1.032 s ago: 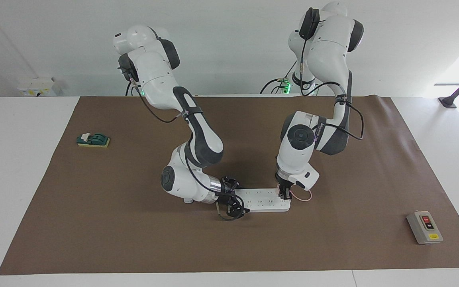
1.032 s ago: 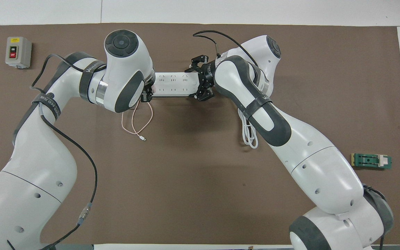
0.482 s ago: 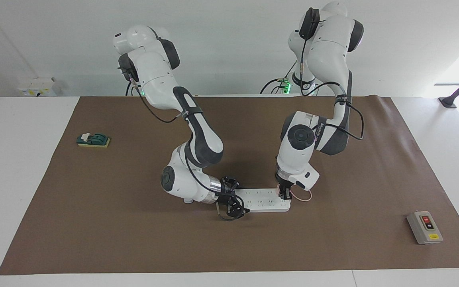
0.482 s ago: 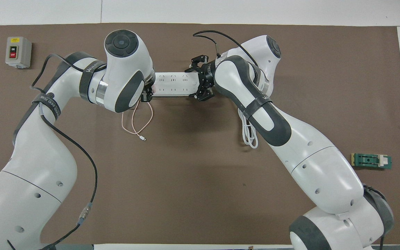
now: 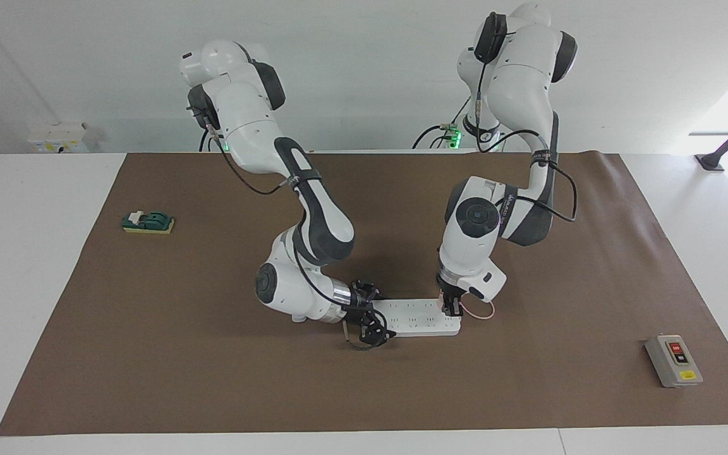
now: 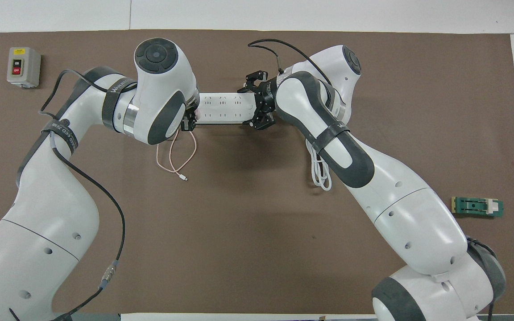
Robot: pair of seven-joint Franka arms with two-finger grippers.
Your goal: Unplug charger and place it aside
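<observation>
Pink cable (image 6: 176, 156) trails toward the robots from the charger (image 5: 450, 307), seemingly still plugged into the power strip (image 5: 418, 318) at its left-arm end. Left pincer (image 5: 452, 309) is pinched on it — still to be unplugged, then set aside. Right pincer (image 5: 371, 327) braces the strip's other end; it is spread wide. White cord (image 6: 320, 171), switch box (image 6: 23, 67) and green block (image 6: 477, 207) lie well apart — nothing blocks.

"ON" and "OFF" are being shown on the buttons of the grey switch box (image 6: 23, 67), well apart from the left pincer (image 6: 188, 122). Lettering on the left arm's dark band (image 6: 118, 87) is not being made out.
</observation>
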